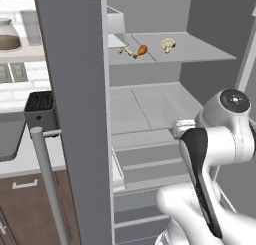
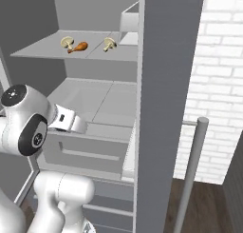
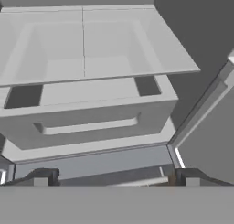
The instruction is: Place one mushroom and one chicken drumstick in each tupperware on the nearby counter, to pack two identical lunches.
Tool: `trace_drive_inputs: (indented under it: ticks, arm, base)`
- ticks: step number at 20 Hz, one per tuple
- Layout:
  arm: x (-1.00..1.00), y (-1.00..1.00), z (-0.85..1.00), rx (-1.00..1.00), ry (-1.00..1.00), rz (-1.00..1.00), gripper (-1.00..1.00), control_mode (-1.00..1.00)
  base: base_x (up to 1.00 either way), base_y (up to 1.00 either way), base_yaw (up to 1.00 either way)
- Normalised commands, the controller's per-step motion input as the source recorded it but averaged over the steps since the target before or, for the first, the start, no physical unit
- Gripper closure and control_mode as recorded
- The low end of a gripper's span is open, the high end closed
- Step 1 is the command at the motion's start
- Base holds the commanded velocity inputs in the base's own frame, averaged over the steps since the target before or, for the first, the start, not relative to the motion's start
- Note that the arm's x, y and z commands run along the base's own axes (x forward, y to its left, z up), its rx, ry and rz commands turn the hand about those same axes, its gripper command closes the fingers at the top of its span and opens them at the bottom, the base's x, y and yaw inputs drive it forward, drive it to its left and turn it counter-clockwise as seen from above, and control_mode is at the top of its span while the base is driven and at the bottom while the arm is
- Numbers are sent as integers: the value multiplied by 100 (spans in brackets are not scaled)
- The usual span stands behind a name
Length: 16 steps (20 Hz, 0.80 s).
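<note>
An open fridge holds the food on its upper shelf [image 1: 200, 49]. An orange-brown chicken drumstick [image 1: 140, 51] [image 2: 78, 47] lies between two beige mushrooms: a small mushroom [image 1: 125, 50] [image 2: 110, 43] toward the door side and a second mushroom [image 1: 168, 44] [image 2: 67, 42] on the other side. My gripper [image 3: 116, 179] is open and empty, well below that shelf, facing the fridge's lower drawer [image 3: 91, 113]. A dark grey thing [image 1: 10, 136] lies on the counter [image 1: 30, 161], cut off by the frame edge; I cannot tell whether it is a tupperware.
The open fridge door [image 1: 80, 114] [image 2: 163, 108] stands edge-on with a long bar handle [image 1: 47, 184] [image 2: 192, 170]. A black slotted toaster [image 1: 40, 106] sits on the counter. A clear box [image 1: 116, 26] is mounted on the inside of the fridge door. Brown cabinets [image 1: 25, 204] lie below.
</note>
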Motion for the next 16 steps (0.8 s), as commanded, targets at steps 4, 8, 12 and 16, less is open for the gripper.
trace_drive_inputs:
  ticks: [4,8,12,16]
  arm:
    - [53,0,100,1,-34,2,-100,-100]
    - [62,0,98,5,-15,2,-100,-100]
    - [50,0,77,0,-4,0,-100,-100]
    - [48,0,66,6,0,0,-100,-100]
  base:
    - [0,0,0]
    - [0,0,0]
    - [0,0,0]
    - [0,0,0]
